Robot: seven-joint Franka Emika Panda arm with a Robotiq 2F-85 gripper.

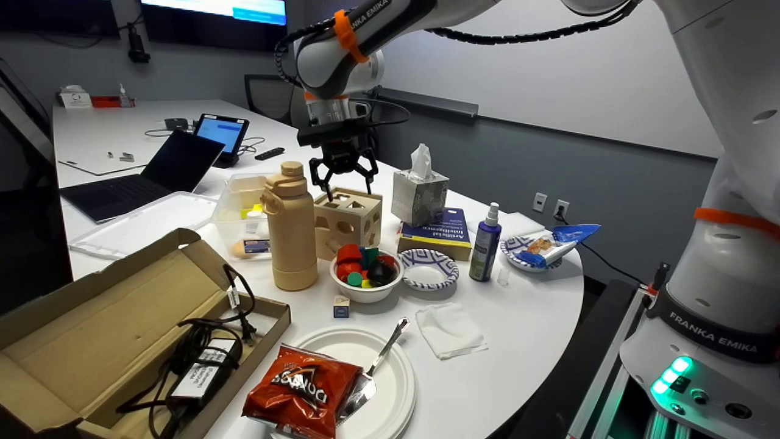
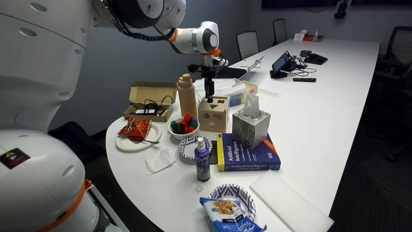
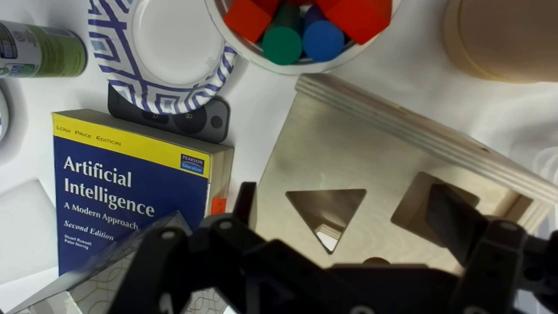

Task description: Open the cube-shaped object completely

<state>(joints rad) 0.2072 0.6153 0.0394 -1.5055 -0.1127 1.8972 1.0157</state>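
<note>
The light-wood cube-shaped object [image 1: 352, 214] stands behind the bowl and the tan bottle. It also shows in an exterior view [image 2: 212, 119], with cut-out holes in its faces. Its flat top, with triangular and four-sided holes, covers it and fills much of the wrist view [image 3: 370, 174]. My gripper [image 1: 349, 193] points down right at the cube's top; it also shows in an exterior view [image 2: 209, 100]. In the wrist view my gripper [image 3: 348, 209] is open with nothing between its fingers. One finger overlaps the four-sided hole; I cannot tell whether it enters. The other is near the top's edge.
The tan bottle [image 1: 292, 231] and the bowl of blocks [image 1: 367, 292] stand close to the cube. The tissue box [image 2: 251, 129] sits on a blue book [image 2: 248, 158] beside it. A clear plastic bin [image 1: 241, 213] is behind the bottle. A cardboard box [image 1: 109, 329] lies nearby.
</note>
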